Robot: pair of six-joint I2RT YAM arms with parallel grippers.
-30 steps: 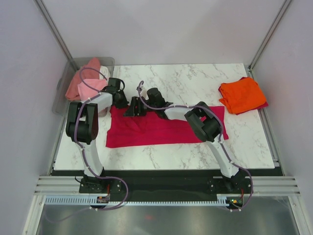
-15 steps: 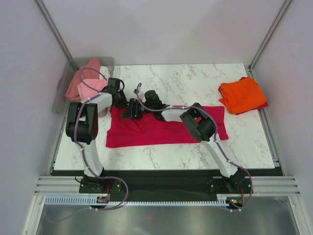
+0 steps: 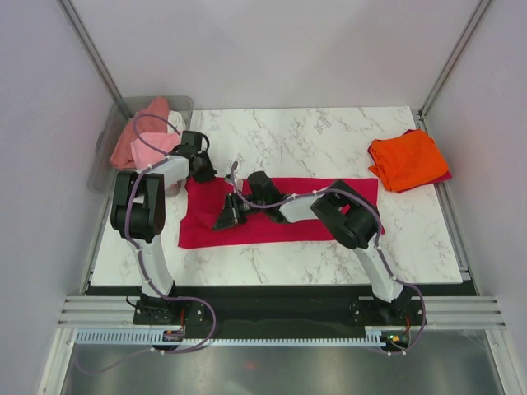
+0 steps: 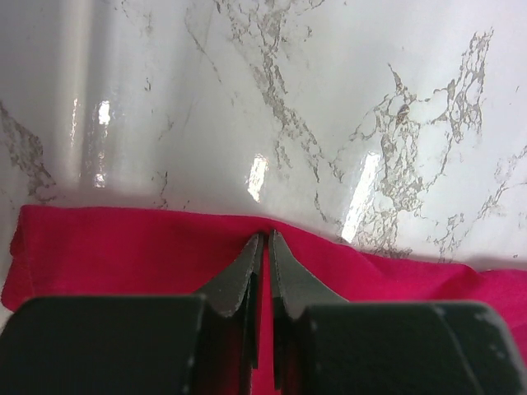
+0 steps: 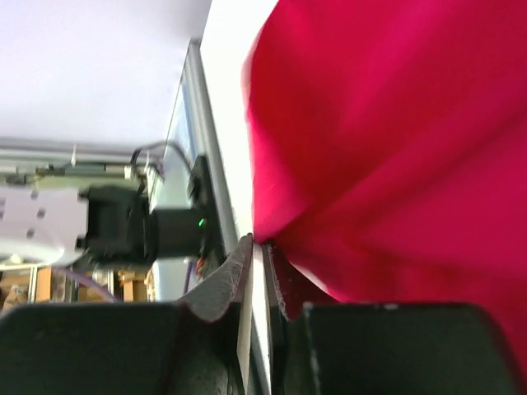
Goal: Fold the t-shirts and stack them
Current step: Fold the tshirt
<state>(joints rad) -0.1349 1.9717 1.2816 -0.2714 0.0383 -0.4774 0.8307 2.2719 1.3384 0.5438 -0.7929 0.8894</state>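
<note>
- the crimson t-shirt [image 3: 272, 232] lies in the middle of the marble table [image 3: 329, 136], spread as a wide, flat band from left to right, with soft wrinkles near its left end.
- the cloth looks like plain, matte cotton; in the left wrist view its far edge [image 4: 123, 247] makes a slightly wavy line against the glossy white stone [image 4: 329, 99] with grey veins.
- the left gripper [image 3: 203, 171] is at the far left corner of this shirt; its dark, tapered fingers [image 4: 235, 280] are pressed together on the hem [image 4: 264, 240], with only a thin strip of red between them.
- the left arm rises from its base, bends at a black elbow and reaches forward to that corner.
- the right gripper [image 3: 224, 217] is above the left part of the shirt, nearer to the front edge of the table than the left one.
- in its wrist view the jaws [image 5: 258, 245] are nearly closed and pass empty above the red fabric [image 5: 395, 123], which lies on the table in smooth folds.
- the right arm comes from its base, bends, and its white forearm stretches to the left across the shirt.
- an orange t-shirt [image 3: 408, 158] lies folded at the far right of the table, well apart.
- a light pink t-shirt [image 3: 152, 148] and a salmon t-shirt [image 3: 148, 115] lie crumpled in the clear grey plastic bin [image 3: 105, 148] at the far left.
</note>
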